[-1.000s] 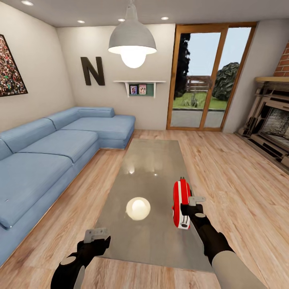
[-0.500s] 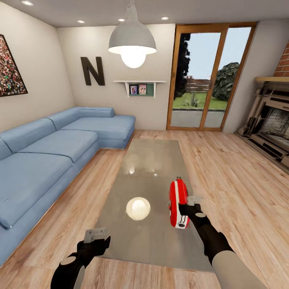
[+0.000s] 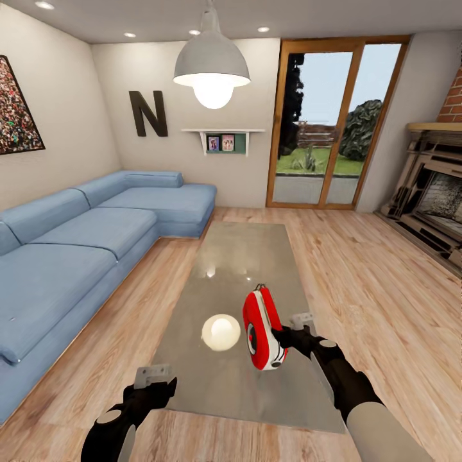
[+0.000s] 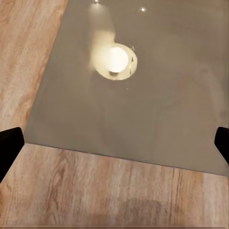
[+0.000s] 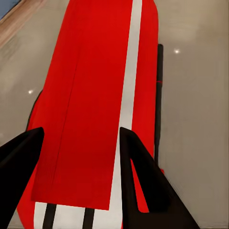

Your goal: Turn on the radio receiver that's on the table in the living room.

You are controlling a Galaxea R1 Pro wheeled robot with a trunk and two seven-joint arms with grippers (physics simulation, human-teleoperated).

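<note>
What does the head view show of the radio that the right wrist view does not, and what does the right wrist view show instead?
Head view alone: the radio receiver's round dial face, turned toward the left gripper, and the radio lifted above the table. Right wrist view alone: the radio's plain red side with a white stripe, close up, between two dark fingers. Both: the right gripper shut on the red radio over the glossy grey table.

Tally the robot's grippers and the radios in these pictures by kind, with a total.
Grippers: 2, left gripper open over the table, right gripper shut on the radio receiver.
Radio receiver: 1, red.
Total: 3.
</note>
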